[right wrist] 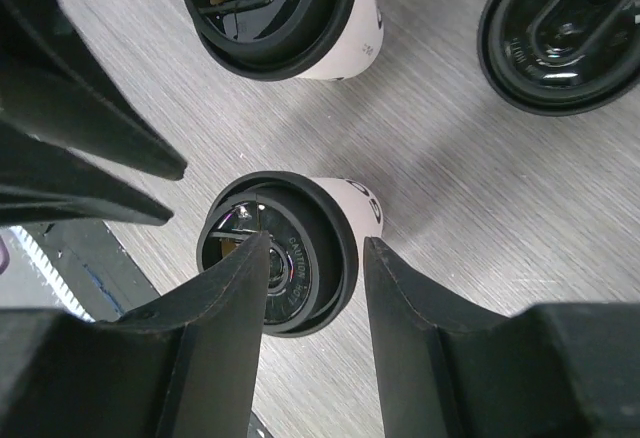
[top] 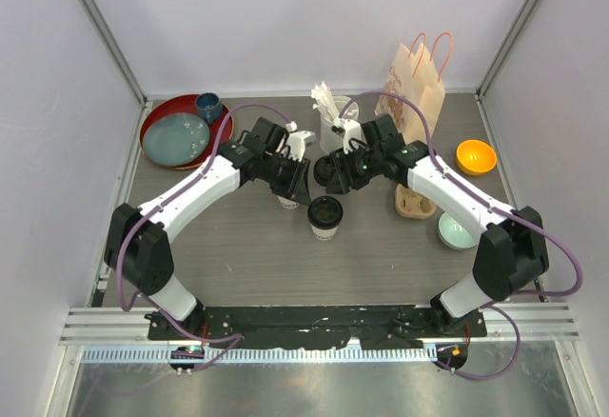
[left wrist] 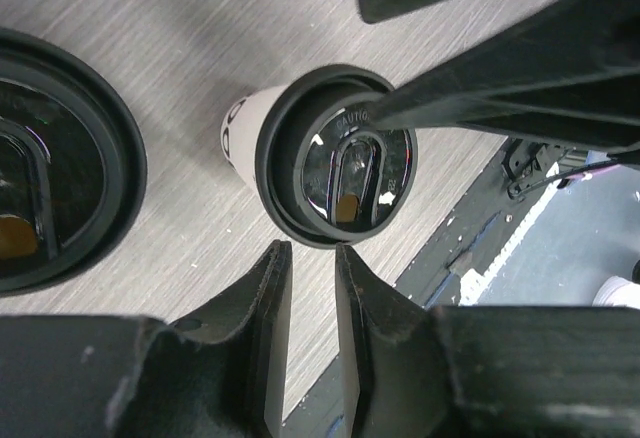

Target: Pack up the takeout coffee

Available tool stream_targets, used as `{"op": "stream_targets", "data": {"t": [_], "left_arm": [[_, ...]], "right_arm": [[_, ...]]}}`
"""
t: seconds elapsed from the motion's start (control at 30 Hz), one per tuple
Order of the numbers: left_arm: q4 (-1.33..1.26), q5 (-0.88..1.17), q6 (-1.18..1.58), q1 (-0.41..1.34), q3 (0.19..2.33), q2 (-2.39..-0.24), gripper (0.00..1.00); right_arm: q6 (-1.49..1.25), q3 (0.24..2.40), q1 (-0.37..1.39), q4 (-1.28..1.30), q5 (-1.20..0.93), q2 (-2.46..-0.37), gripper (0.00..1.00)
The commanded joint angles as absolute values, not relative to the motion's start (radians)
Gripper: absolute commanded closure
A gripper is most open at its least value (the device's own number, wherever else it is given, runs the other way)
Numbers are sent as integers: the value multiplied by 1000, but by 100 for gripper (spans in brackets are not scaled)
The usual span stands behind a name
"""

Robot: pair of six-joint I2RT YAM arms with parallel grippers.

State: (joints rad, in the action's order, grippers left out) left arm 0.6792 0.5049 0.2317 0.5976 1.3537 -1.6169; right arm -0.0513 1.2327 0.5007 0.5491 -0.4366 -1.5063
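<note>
Black-lidded white cup (right wrist: 360,206) sits mid-table below right gripper (right wrist: 317,248), jaws apart, second cup (right wrist: 357,43) beside, third lid (right wrist: 560,33) near; left gripper (left wrist: 311,250) crowding in, slightly apart, empty; one paper bag (top: 416,74), one orange bowl (top: 476,157) off right.

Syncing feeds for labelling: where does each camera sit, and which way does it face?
Top external: above, behind the robot, looking down at the table; left arm, right arm show.
Left wrist: looks down past the left tool at a lidded cup.
Right wrist: down past the right tool, onto that cup.
Both wrist views share it.
</note>
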Motion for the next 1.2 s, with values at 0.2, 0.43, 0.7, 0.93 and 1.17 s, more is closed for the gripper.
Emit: {"op": "stream_targets", "data": {"t": [0.2,0.43,0.7,0.93,1.17], "left_arm": [[638,479,275,640,1299,-1597,63],[609,492,313,641,1276,-1631,65],[581,506,328,644,1241,-1661,70],[578,503,322,644,1210,-1677,73],[586,492,314,644,1190,-1698,74]], "right_arm": [[-8,1158,500,416,-518,-1532,53],[-55,1086,502,347,-542,-1523,62],[-120,977,500,272,-548,-1488,72],[-224,796,502,147,-526,-1405,83],[-319,628,502,37,-486,-1367,93]]}}
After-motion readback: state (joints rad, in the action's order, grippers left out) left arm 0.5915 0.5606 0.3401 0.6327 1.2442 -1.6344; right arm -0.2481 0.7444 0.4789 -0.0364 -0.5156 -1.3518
